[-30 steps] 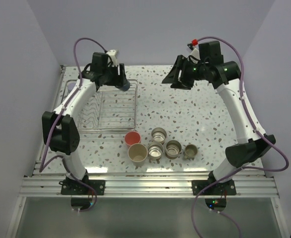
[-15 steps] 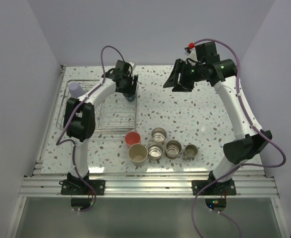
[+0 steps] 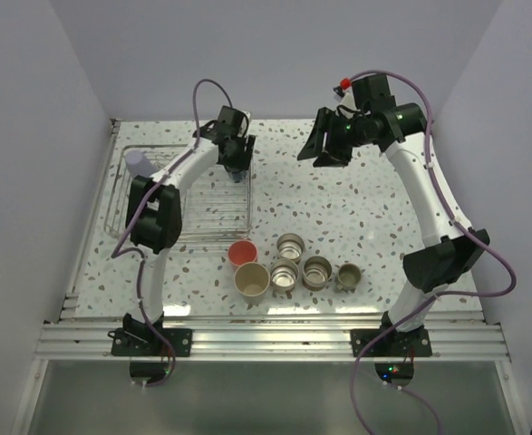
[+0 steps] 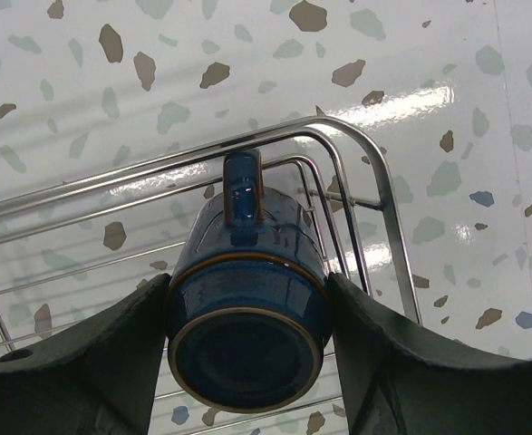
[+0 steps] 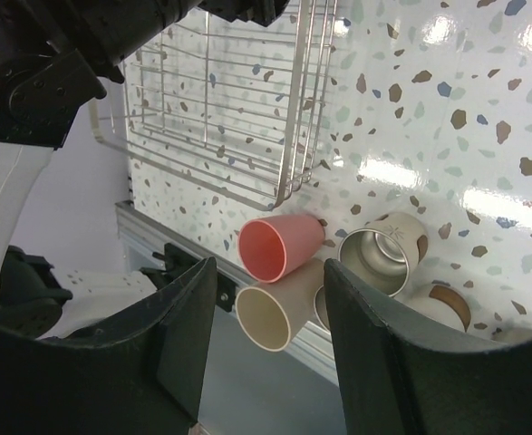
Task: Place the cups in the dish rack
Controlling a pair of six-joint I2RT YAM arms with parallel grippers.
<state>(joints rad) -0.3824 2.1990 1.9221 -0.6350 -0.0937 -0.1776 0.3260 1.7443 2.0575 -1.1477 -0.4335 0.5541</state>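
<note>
So far, one of the eight cups is loaded: a lavender tumbler [image 3: 140,163] stands in the far-left corner of the wire dish rack [image 3: 193,208], which sits toward the left edge of the table [image 3: 356,208]. A second is being placed. The left pincer [image 3: 236,169] pinches a dark blue mug [image 4: 247,313] by its sides at the rack's far-right corner, with the handle toward the rim; whether the mug touches the wires cannot be told. Six cups wait on the table near the middle of its near edge: a pink-red tumbler [image 3: 242,253], a beige tumbler [image 3: 252,279], three steel cups [image 3: 290,246] and an olive-tan mug [image 3: 348,276]. The right pincer [image 3: 324,149] hovers spread and empty over the table's far side.
</note>
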